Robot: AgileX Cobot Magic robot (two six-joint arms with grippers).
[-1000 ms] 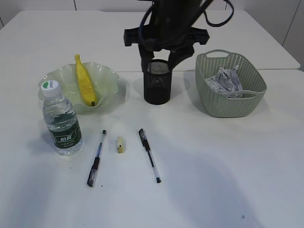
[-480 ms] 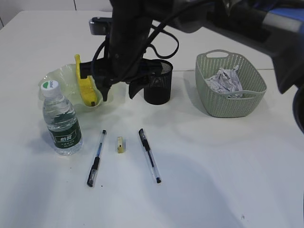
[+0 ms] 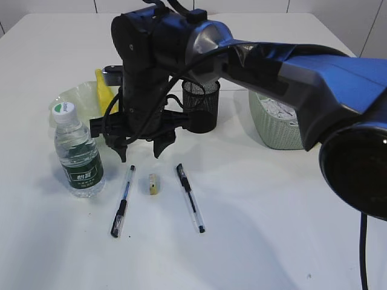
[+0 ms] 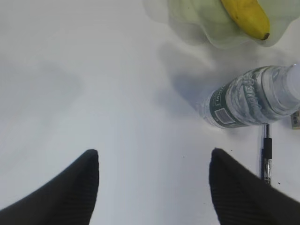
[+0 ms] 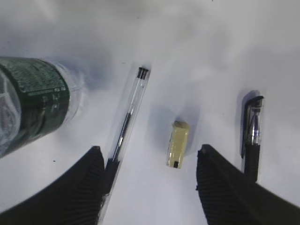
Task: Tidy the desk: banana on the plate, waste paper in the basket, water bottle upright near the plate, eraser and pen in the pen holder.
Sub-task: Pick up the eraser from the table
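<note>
Right gripper [image 5: 150, 187]: jaws wide, empty, above eraser [image 5: 177, 144] | centre yourself between both pens, then descend | left gripper [image 4: 152, 187]: open, empty.

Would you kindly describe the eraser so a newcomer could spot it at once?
Start at the upright water bottle at the table's front left. To its right lie two pens; the eraser sits between them, a short pale-yellow block, much stubbier than either.

White tables [image 3: 338, 36] pushed together, seams visible, under even light with soft shadows.
</note>
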